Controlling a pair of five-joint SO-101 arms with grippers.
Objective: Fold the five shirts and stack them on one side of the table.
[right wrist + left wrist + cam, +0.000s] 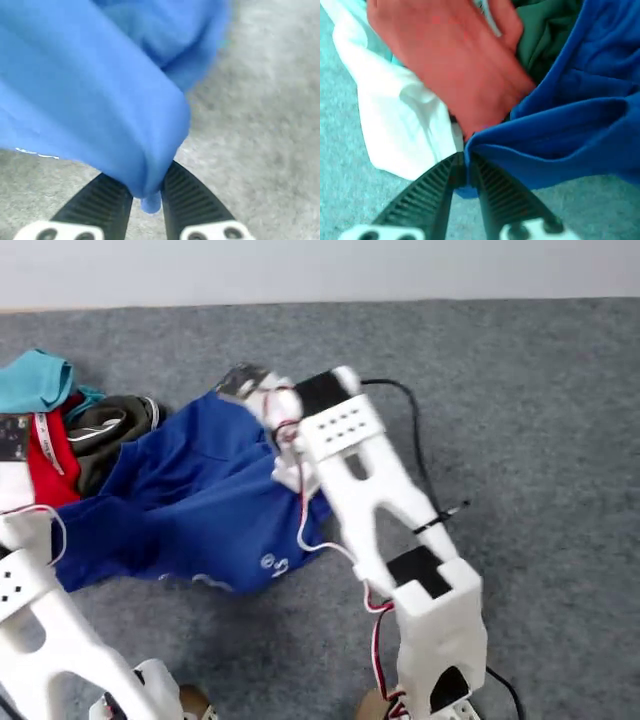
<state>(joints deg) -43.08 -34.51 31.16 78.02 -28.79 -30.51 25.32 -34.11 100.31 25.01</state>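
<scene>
My left gripper is closed tight on an edge of the blue shirt; just beyond its fingertips lie the white shirt and the red shirt, the dark green shirt past them; the blue shirt spreads over the grey table to my right gripper, clamped on a fold of it.

**Blue shirt spread between two arms**

A blue shirt lies crumpled on the grey bench. The right arm stretches over it, with the right end effector at its far edge. A teal shirt, a red shirt and a dark green shirt are heaped beside it, near the left arm.
</scene>
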